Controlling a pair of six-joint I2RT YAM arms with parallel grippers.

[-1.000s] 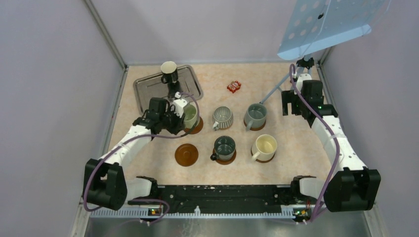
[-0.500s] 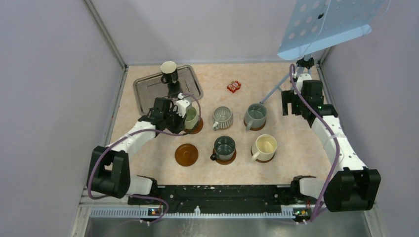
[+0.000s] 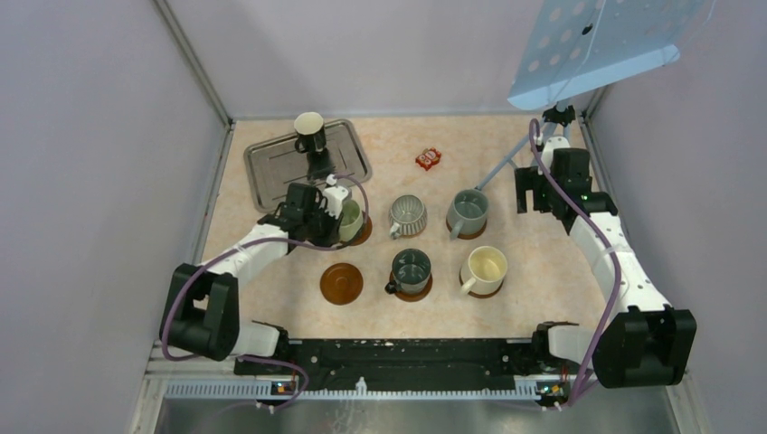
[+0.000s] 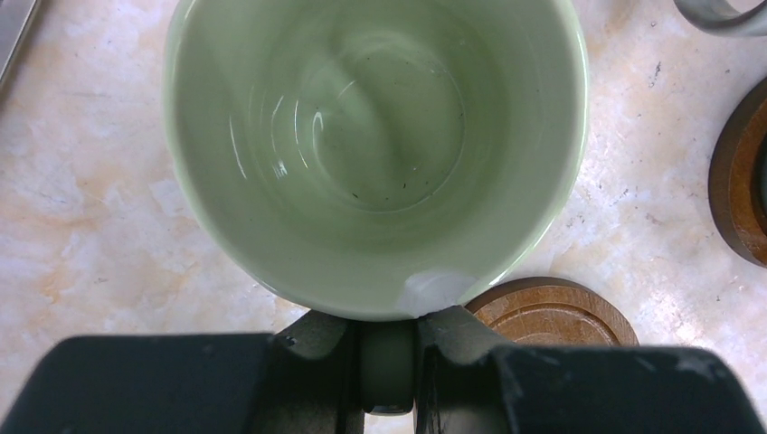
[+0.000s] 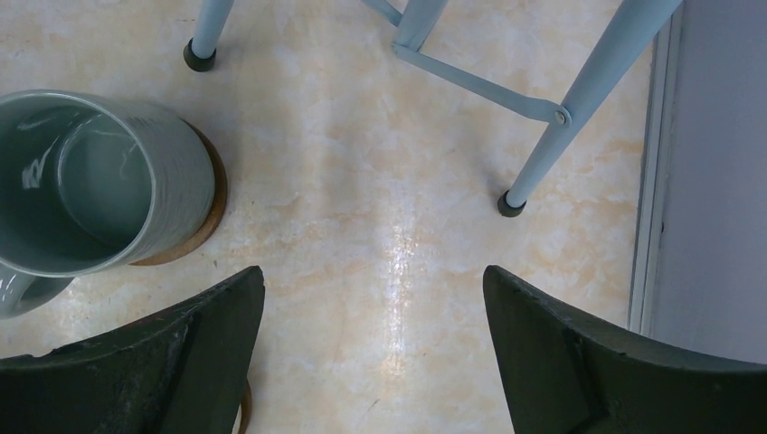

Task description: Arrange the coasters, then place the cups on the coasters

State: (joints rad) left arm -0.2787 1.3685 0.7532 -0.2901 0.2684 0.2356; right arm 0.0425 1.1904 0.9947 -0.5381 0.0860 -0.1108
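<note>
cups [image 3: 408, 215] six, coasters [image 3: 342, 283] perhaps five. left end effector [image 4: 389, 351] grips pale green cup [image 4: 375, 154], right end effector [image 5: 372, 282] wide.

You are looking into a robot test cell in a lab, not a lived-in room. Plain lilac partition walls [image 3: 90, 136] box in a small beige marble-patterned tabletop [image 3: 543, 262], with a bare metal frame post [image 3: 192, 59] running up at 11 o'clock. Two white-and-black robot arms [image 3: 249, 258] are bolted to a black base rail [image 3: 407, 353] at 6 o'clock and trail purple cables [image 3: 619, 271]. A pale blue perforated panel [image 3: 606, 45] on thin tube legs stands at 1 o'clock.
</note>
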